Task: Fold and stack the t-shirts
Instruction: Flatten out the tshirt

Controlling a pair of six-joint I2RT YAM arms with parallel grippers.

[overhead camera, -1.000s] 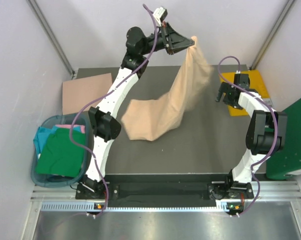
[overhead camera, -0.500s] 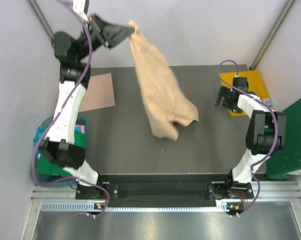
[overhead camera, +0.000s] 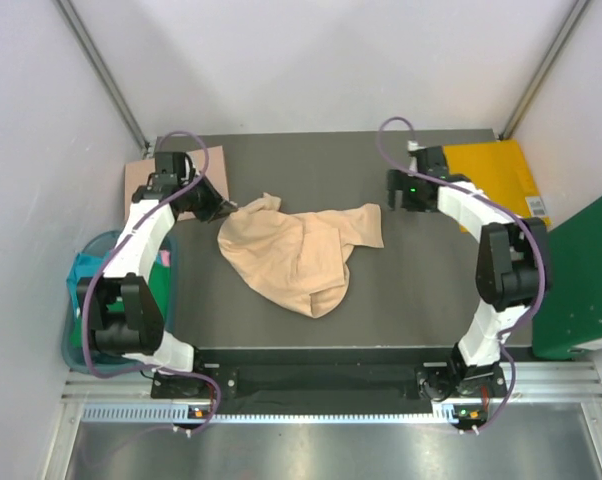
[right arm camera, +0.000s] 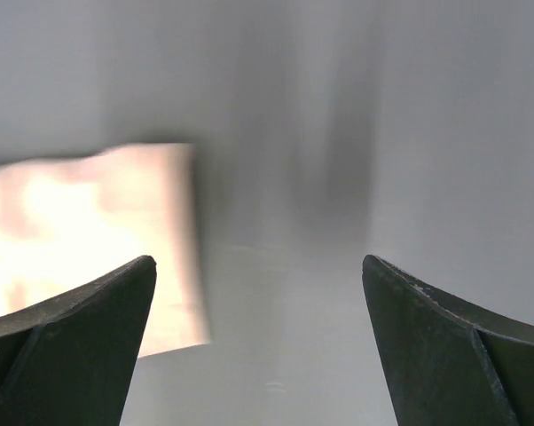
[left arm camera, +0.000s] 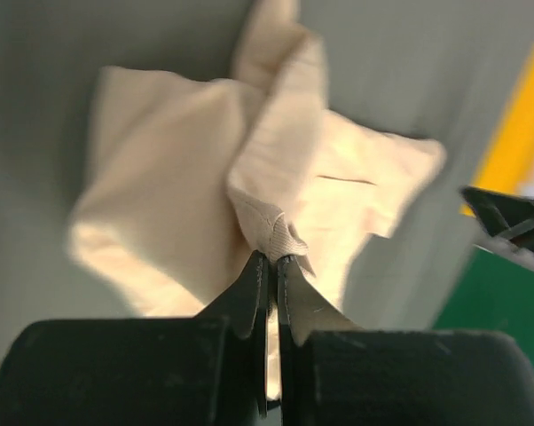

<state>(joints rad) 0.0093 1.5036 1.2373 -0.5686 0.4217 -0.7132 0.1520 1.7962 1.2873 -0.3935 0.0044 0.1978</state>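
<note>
A light beige t-shirt lies crumpled on the dark table, near its middle. My left gripper is at the shirt's left edge, well above the table. In the left wrist view it is shut on a fold of the beige cloth. My right gripper is open and empty, just beyond the shirt's right sleeve. The right wrist view shows its fingers wide apart over bare table, with the shirt's edge at the left. Green, pink and teal shirts lie in a bin.
A teal bin stands off the table's left edge, partly behind the left arm. A brown sheet lies at the back left, a yellow sheet at the back right. A green object stands at the right.
The left arm swung the beige shirt from high at the back down to the left, and it now lies crumpled on the table. The right gripper moved left towards the shirt.
</note>
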